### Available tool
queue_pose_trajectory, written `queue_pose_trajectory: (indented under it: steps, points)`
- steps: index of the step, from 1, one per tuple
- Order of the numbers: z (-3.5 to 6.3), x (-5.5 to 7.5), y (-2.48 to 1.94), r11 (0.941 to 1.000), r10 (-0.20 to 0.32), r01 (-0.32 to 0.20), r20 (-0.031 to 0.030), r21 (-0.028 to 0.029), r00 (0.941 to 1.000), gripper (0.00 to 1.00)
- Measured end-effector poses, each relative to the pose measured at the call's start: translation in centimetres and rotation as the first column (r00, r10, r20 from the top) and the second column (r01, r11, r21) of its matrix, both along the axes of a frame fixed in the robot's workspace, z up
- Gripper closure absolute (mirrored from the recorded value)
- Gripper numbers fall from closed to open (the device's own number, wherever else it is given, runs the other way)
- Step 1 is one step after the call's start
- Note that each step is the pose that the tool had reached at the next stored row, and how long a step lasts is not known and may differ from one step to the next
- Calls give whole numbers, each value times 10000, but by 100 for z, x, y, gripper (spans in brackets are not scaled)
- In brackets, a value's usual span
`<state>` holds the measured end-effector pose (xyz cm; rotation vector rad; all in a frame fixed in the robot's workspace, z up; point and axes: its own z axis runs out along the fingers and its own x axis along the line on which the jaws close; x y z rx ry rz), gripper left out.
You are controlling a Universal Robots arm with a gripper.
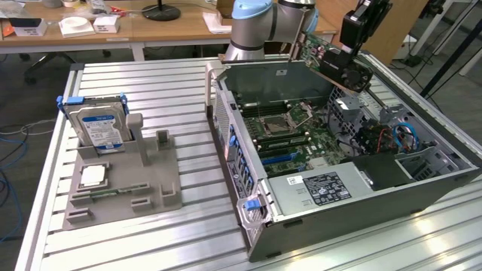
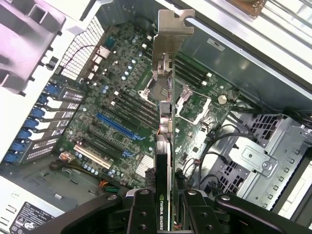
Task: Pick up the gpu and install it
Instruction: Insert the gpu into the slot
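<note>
While the gpu (image 2: 165,122) hangs edge-on above the open case (image 1: 421,186), its long axis running from the jaws out to its silver bracket (image 2: 173,27), the gripper (image 2: 163,207) clamps its near end over the motherboard (image 2: 117,117).

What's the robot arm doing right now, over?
Pincer shut on the gpu. Card held edge-down above the open computer case, not yet in the blue slot. Nothing blocking.

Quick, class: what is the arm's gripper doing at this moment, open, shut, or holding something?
Gripper: shut on the gpu, a thin green circuit card with silver end bracket, held above the open computer case.
</note>
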<state>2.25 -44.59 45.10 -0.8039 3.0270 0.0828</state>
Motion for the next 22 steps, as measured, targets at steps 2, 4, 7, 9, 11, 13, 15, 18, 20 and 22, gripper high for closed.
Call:
queue_pose_trajectory:
  steps: [2, 4, 7, 9, 11, 13, 15, 18, 20, 22]
  points:
    - [0, 0, 0, 10000, 60, -60, 0, -1, 10000, 74]
    - [0, 0, 0, 9999, 119, -119, 0, 0, 9999, 74]
    - [0, 0, 0, 9998, 210, -210, 0, -1, 9998, 74]
    - [0, 0, 0, 9996, 267, -267, -1, 0, 9996, 74]
    - [0, 0, 0, 9995, 328, -328, 0, 0, 9995, 74]
    - [0, 0, 0, 9992, 392, -392, 0, -1, 9992, 74]
    - [0, 0, 0, 9990, 456, -456, 0, -1, 9990, 74]
    - [0, 0, 0, 9984, 557, -557, 0, 0, 9984, 74]
    - [0, 0, 0, 9980, 626, -626, 0, 0, 9980, 74]
    - [0, 0, 0, 9975, 700, -700, 0, 0, 9975, 74]
